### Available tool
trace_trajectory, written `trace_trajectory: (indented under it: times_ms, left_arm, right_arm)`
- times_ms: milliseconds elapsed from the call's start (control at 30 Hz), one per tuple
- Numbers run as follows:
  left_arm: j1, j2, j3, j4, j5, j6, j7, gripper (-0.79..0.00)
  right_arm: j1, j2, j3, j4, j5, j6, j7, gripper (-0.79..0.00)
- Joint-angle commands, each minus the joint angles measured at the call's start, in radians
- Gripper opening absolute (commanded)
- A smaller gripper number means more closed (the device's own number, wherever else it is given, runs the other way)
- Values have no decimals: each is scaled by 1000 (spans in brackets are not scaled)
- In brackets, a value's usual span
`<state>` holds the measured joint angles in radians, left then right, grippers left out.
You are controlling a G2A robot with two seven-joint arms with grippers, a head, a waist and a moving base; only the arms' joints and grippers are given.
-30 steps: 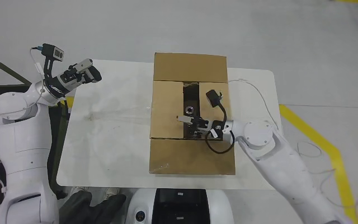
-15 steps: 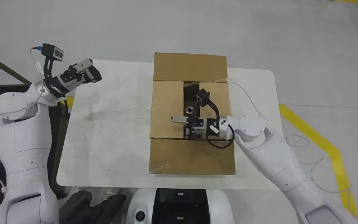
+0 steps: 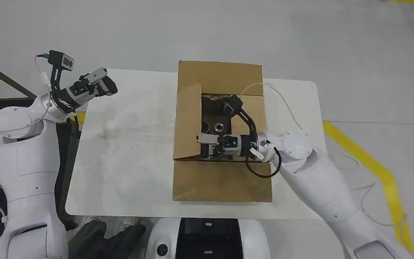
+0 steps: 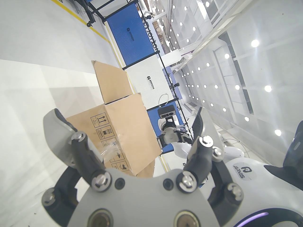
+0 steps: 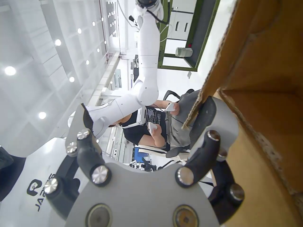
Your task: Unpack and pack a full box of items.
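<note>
On the table (image 3: 129, 162): the box (image 3: 220, 182) stands a little toward the right side, its far and near outer flaps folded out flat.
Box: partly open, with a dark gap showing between the two inner flaps.
Left flap (image 3: 187, 126): covers the left half of the opening, and its free edge looks a little lifted over the gap.
Right flap (image 3: 257, 107): beside the right arm, partly hidden by it.
Right tool (image 5: 144, 119): over the gap, pointing toward the left flap. Its jaws are spread and grip nothing. One finger (image 5: 208, 116) touches the flap's raw edge; the other stands apart from it.
Left tool (image 3: 111, 84): above the table's far left corner, well apart from the box, jaws spread and empty.
Items (image 3: 217, 116): dark shapes in the gap, too small to tell apart.
Step in hand: probably folding the left flap outward to clear the opening.
How to do it well: set the finger under the edge rather than at its corner, then sweep up and outward in an arc about the flap's crease. A straight push would likely shove the box across the table.
Risk: the edge may slip off the finger and the flap drop back. Pinching the edge would hold more surely.
Left tool's use: it could steady the box's left wall if the box slides.
</note>
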<state>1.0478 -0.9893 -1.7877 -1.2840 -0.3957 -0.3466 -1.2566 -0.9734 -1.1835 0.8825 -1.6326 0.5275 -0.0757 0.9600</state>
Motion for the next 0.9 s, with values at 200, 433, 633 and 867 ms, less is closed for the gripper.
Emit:
trace_trajectory:
  times_ms: [200,433,633,867]
  left_arm:
    - [0,0,0,0,0,0,0,0]
    - [0,0,0,0,0,0,0,0]
    - [0,0,0,0,0,0,0,0]
    - [0,0,0,0,0,0,0,0]
  right_arm:
    - [93,-51,-111,37,18,-53,-54,0]
    - [173,-104,-214,92,-5,-51,-117,0]
    - [228,-153,-306,129,-58,-26,-168,0]
    - [270,-207,-388,177,-134,15,-237,0]
